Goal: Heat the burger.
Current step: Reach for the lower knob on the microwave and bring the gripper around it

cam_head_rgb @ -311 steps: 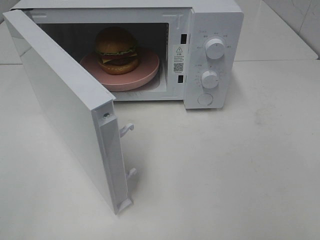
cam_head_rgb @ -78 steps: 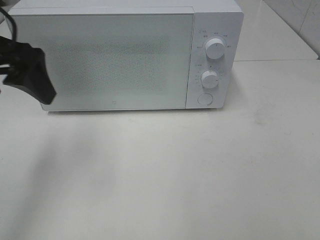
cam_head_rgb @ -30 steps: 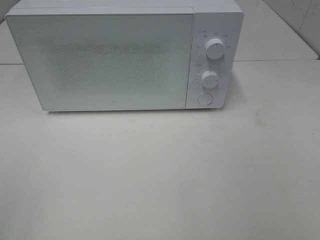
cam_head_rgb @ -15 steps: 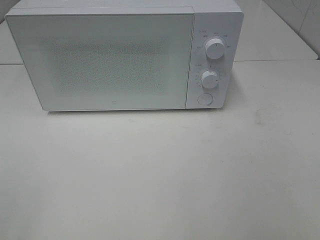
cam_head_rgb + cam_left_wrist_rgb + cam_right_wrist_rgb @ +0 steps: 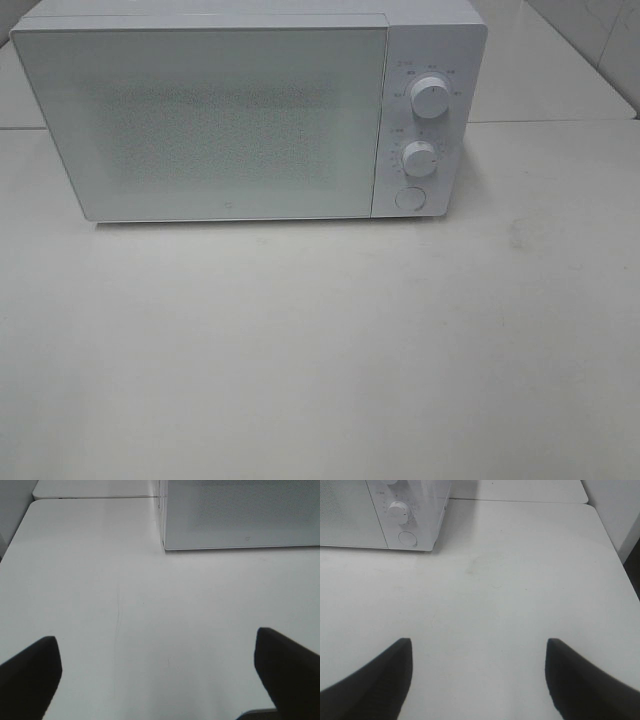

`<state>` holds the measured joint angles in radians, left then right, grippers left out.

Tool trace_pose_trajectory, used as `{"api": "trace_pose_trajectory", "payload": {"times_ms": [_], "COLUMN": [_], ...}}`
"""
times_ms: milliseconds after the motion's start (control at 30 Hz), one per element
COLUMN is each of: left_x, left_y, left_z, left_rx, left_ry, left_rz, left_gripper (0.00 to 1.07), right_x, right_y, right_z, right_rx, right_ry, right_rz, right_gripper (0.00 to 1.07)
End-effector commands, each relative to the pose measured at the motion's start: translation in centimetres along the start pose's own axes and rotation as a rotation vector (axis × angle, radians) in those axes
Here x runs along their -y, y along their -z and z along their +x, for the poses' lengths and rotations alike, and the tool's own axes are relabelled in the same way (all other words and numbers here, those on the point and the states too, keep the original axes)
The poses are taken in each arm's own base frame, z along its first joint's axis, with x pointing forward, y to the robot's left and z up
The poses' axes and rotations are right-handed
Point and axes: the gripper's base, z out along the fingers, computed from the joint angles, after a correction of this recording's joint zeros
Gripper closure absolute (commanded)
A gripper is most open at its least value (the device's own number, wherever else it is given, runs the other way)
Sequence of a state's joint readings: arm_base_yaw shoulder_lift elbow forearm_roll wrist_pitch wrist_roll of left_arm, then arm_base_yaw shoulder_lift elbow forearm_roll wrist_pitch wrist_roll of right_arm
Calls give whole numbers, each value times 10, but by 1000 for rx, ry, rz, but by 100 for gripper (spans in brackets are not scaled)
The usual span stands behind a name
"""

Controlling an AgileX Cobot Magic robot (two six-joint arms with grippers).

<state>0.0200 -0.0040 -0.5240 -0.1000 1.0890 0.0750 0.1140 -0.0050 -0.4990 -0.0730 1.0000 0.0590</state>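
The burger is hidden behind the shut door [image 5: 215, 120] of the white microwave [image 5: 430, 40]. On its right panel sit an upper knob [image 5: 429, 99], a lower knob [image 5: 420, 158] and a round button [image 5: 409, 198]. Neither arm shows in the exterior high view. My left gripper [image 5: 157, 675] is open over bare table, some way in front of the microwave's left front corner [image 5: 164, 542]. My right gripper [image 5: 479, 677] is open too, with nothing between its fingers, well back from the microwave's knob panel [image 5: 402, 515].
The white table [image 5: 320, 350] stretches in front of the microwave. In the right wrist view the table's edge [image 5: 615, 550] runs along the right side. A seam between table sections [image 5: 95, 498] lies beside the microwave in the left wrist view.
Nothing differs over the last second. Earlier the microwave door stood open with the burger on a pink plate inside; the door has since been shut and the left arm has left the exterior high view.
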Motion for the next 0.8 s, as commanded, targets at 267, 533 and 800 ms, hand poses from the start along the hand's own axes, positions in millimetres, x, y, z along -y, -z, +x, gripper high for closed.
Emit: {"api": "trace_pose_trajectory", "payload": {"times_ms": [267,533,800], "left_x": [0,0,0], "left_y": [2,2,2], "left_z": [1,1,1], "left_rx": [36,36,36], "left_ry": [1,1,1], "left_rz": [-4,-4,-4], "left_gripper": [7,7,7], "right_x": [0,0,0], "right_y": [3,5,14], "right_z": [2,-3,-14], "right_rx": [28,45,138], "right_ry": [0,-4,-6], "right_rz": [5,3,1], "right_gripper": [35,35,35]}}
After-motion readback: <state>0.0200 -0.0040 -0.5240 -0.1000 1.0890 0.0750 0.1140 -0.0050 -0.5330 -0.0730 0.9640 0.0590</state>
